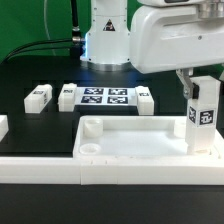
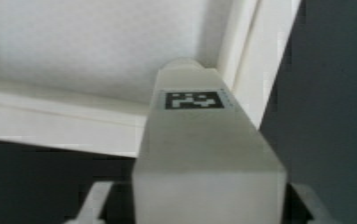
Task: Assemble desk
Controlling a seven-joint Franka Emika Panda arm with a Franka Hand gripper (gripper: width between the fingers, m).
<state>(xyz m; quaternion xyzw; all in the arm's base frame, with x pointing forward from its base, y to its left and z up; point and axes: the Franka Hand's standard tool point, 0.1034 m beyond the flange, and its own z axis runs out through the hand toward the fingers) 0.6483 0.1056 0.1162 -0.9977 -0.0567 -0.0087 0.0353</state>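
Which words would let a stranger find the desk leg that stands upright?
Start at the white tabletop in front. At its end on the exterior view's right, one white leg stands upright, held in the jaws of the gripper. The other legs lie flat on the black table.

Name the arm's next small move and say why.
Probably open the gripper and let go of the leg in the tabletop's corner: the gripper holds it upright over the tabletop's end on the exterior view's right, and the wrist view shows its tip by the rim.

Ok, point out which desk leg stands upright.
The leg in the end effector, at the exterior view's right; the other legs lie flat.
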